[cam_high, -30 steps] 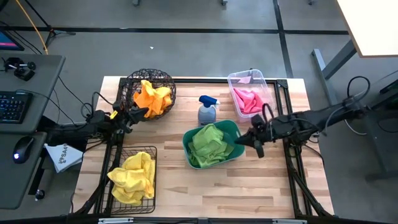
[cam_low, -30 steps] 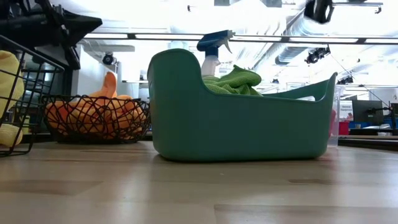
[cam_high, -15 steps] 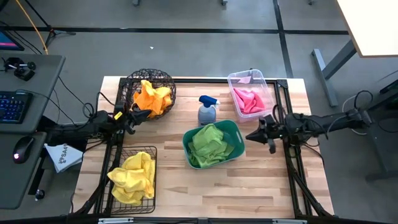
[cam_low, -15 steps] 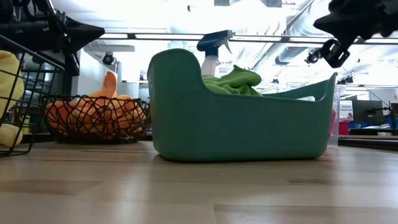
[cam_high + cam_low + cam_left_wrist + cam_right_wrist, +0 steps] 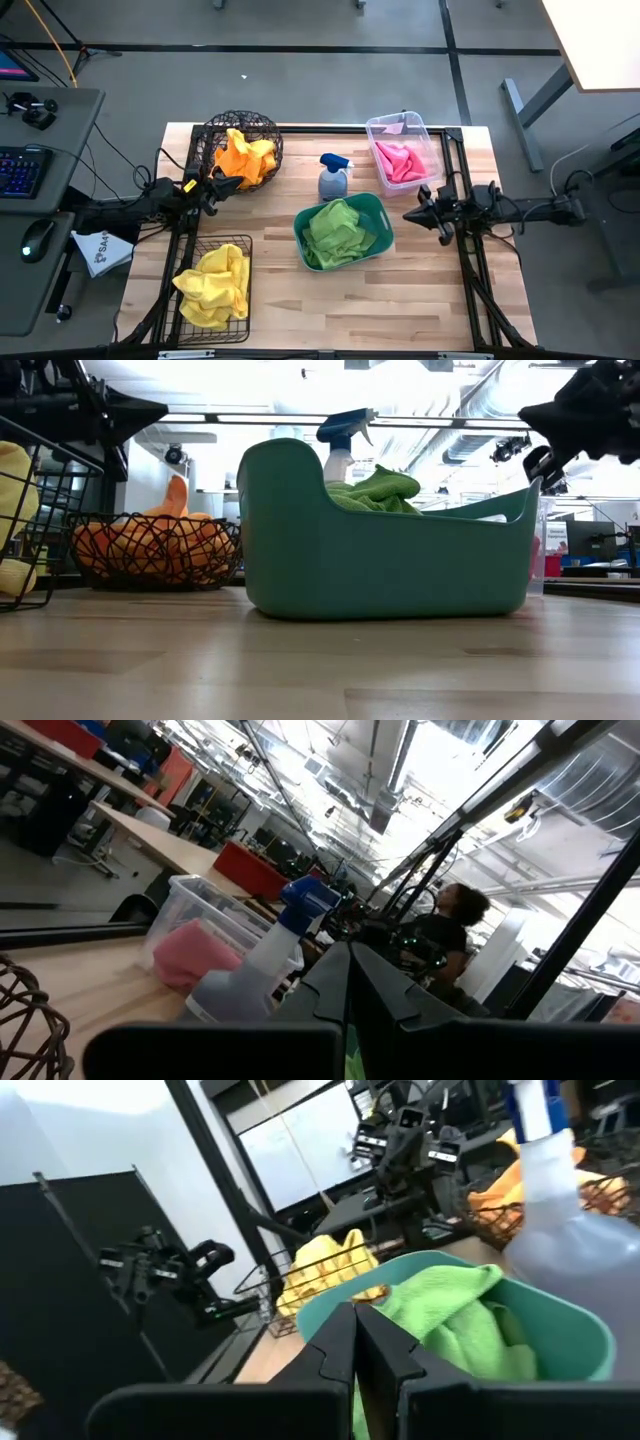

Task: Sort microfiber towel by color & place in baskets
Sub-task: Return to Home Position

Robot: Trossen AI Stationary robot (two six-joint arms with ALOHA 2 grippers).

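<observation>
All towels lie in containers. Orange ones [image 5: 246, 156] fill the round wire basket [image 5: 214, 130], yellow ones [image 5: 214, 284] the rectangular black wire basket [image 5: 243, 241], lime green ones [image 5: 337, 232] the teal tub [image 5: 384, 213], and pink ones [image 5: 398, 161] the clear bin [image 5: 374, 125]. My left gripper [image 5: 236, 181] is shut and empty, hovering just near of the round basket. My right gripper [image 5: 407, 216] is shut and empty too, in the air just right of the teal tub, pointing at it [image 5: 354, 1332].
A grey spray bottle with a blue top [image 5: 333, 178] stands between the round basket and the clear bin, just behind the tub. Bare wood [image 5: 350, 300] lies along the near edge. Dark frame rails [image 5: 470, 270] run along both table sides. A person [image 5: 455, 910] sits beyond the table.
My right gripper has drawn back from the teal tub's right rim toward the table's right edge and has come down lower, staying pointed at the tub. The towels and containers have not moved.
</observation>
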